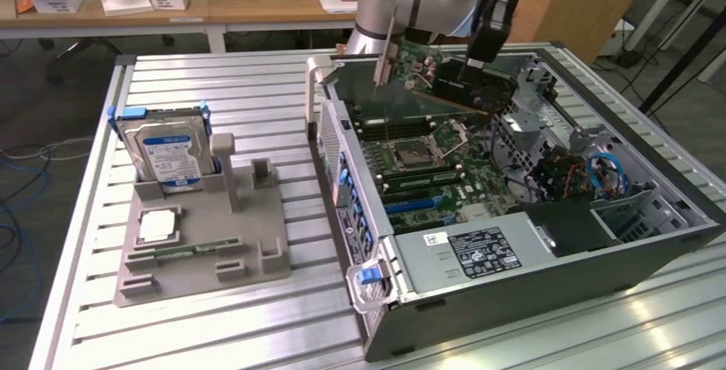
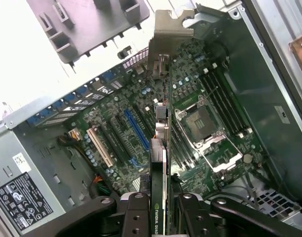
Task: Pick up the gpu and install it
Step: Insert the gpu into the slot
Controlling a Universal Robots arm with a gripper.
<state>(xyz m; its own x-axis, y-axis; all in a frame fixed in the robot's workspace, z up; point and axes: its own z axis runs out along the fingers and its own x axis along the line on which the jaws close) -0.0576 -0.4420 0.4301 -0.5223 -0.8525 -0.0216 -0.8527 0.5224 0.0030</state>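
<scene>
My gripper (image 1: 478, 62) is shut on the gpu (image 1: 463, 87), a black card with a silver end bracket (image 1: 386, 47), and holds it tilted in the air over the open computer case (image 1: 635, 242). In the wrist view the gpu (image 2: 160, 163) shows edge-on, clamped between my two black fingers (image 2: 136, 213), with my gripper (image 2: 162, 217) straddling it. Below the card lies the green motherboard (image 2: 190, 94). A blue expansion slot (image 2: 136, 129) and a white one (image 2: 99, 146) run beside the card's lower edge. The card hangs above the board and is apart from it.
A grey holder (image 1: 204, 242) at the exterior view's left carries a silver hard drive (image 1: 170, 156), a square chip (image 1: 156, 225) and a memory stick (image 1: 182, 251). Inside the case are the processor socket (image 2: 203, 123), memory slots (image 2: 225, 98) and the power supply (image 1: 477, 253). The slatted metal table (image 1: 227, 327) lies around them.
</scene>
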